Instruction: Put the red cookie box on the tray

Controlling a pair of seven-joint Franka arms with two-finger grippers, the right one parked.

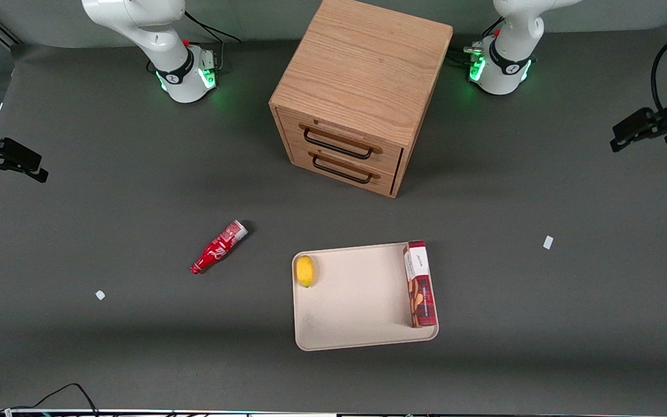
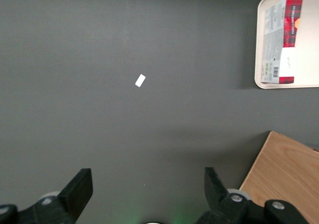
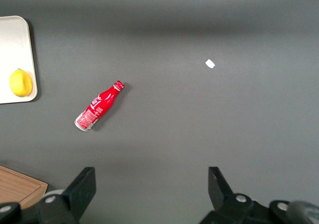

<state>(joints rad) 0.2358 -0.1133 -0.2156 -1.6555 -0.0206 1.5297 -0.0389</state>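
So the gripper (image 2: 144,189) is up in the air at the working arm's end of the table, holding nothing, fingers (image 2: 79,186) spread wide with bare mat between them. From the front it's that black pincer (image 1: 646,130) sticking in at the edge.

The cookie box (image 1: 420,284) is well away from the gripper, nearer the front camera and toward the middle of the table. It's standing on its long narrow side on the tray (image 1: 356,301), right along the rim on the side closest to the gripper, white end pointing at the cabinet (image 1: 356,92). In the wrist view the box (image 2: 281,37) shows its pale label panel and barcode, snug inside the tray (image 2: 259,79) edge.

A lemon (image 1: 305,270) sits on the tray too, at the end farthest from the gripper. A red bottle (image 1: 219,247) lies on its side on the mat, even farther off toward the parked arm's end. There's a little white scrap (image 2: 140,80) on the mat below the gripper, between it and the tray.
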